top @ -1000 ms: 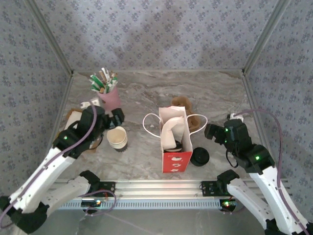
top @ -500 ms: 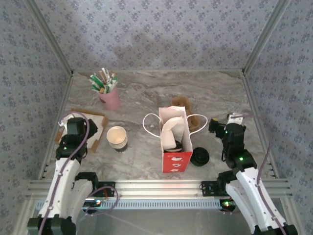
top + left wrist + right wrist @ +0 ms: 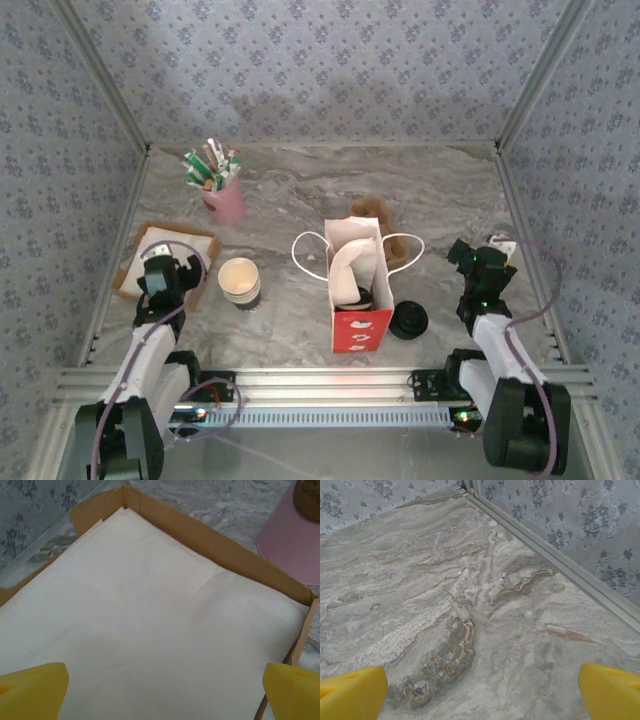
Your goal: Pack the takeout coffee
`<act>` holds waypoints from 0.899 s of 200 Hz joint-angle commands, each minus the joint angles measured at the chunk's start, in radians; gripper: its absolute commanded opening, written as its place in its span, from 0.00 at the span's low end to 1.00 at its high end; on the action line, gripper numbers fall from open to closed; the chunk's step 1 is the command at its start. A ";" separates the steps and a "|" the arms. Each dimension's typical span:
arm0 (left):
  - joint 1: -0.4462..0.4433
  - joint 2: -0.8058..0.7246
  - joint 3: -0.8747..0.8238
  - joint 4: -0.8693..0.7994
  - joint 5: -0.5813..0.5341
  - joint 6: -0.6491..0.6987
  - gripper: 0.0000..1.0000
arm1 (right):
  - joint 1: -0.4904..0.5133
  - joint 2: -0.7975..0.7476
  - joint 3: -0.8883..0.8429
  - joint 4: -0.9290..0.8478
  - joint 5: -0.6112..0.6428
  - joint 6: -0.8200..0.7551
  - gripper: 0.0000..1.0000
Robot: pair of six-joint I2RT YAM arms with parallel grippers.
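The takeout coffee (image 3: 349, 268) sits inside the red-and-white paper bag (image 3: 360, 328), which stands upright near the middle of the table (image 3: 300, 200). The white cup leans within the open top, with a dark part at its near end. A round black lid (image 3: 408, 320) lies on the table, just right of the bag's near corner. A brown crumpled thing (image 3: 372, 209) lies just beyond the bag.

The left fingers (image 3: 31, 690) are spread wide and hold nothing. They hang over a shallow cardboard tray (image 3: 200, 534) lined with white paper (image 3: 150, 630), at the left side of the table. The coffee is well apart from them, to their right, with an open paper cup (image 3: 240, 281) standing between. A pink cup (image 3: 226, 203) with green-and-white sachets stands beyond the tray.

The right fingers (image 3: 351, 692) are also spread wide and empty, hanging over bare marble near the right wall. The coffee and the bag lie to their left, apart from them, and the black lid lies between the bag and that arm.
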State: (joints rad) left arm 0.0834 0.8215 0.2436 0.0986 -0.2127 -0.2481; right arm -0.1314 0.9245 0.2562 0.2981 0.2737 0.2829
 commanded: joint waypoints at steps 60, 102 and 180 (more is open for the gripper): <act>0.003 0.336 0.074 0.410 0.080 0.093 0.99 | 0.023 0.317 0.024 0.379 0.047 -0.036 1.00; 0.003 0.447 0.107 0.518 0.102 0.100 0.99 | 0.091 0.392 0.025 0.521 0.097 -0.146 1.00; -0.033 0.610 0.089 0.787 0.176 0.179 0.99 | 0.211 0.533 0.055 0.636 0.114 -0.318 1.00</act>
State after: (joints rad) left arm 0.0772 1.3659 0.3351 0.6968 -0.0765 -0.1253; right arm 0.0547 1.4319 0.2852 0.8616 0.3580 0.0422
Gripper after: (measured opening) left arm 0.994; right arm 0.998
